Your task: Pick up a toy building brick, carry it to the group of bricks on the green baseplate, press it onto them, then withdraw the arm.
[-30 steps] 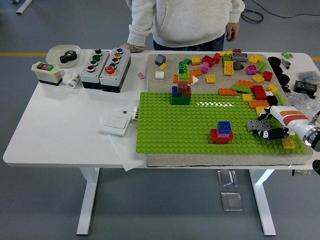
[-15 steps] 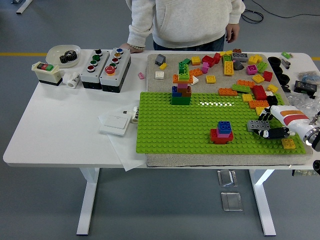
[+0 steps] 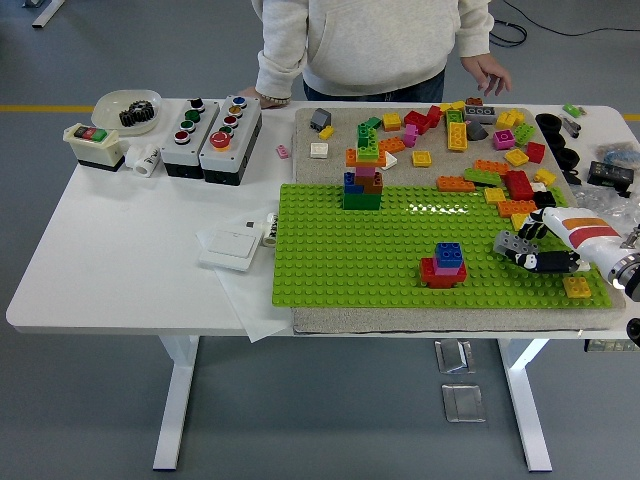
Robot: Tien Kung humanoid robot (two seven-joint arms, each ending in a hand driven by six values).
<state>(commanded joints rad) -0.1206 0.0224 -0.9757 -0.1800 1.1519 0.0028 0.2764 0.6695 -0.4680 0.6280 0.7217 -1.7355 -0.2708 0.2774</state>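
Note:
My right hand (image 3: pixel 530 254) comes in from the right edge over the green baseplate (image 3: pixel 340 260), its fingers curled around a grey brick (image 3: pixel 510 243) held tilted just above the plate's right part. A small group of bricks, blue on red (image 3: pixel 444 265), stands on the plate a little to the left of the hand. A taller stack of green, blue, brown and pink bricks (image 3: pixel 363 182) stands at the plate's back edge. My left arm is out of view.
Several loose bricks (image 3: pixel 470 140) lie on the beige mat behind the plate. A yellow brick (image 3: pixel 577 287) sits at the plate's right front corner. Button boxes (image 3: pixel 212 128), a bowl (image 3: pixel 127 105) and a white switch (image 3: pixel 232 243) occupy the left. A person stands behind, one hand (image 3: pixel 487 70) over the bricks.
The grey brick has lifted and tilted in my right hand, which shifted slightly. The person's hand at the top right has moved out toward the loose bricks.

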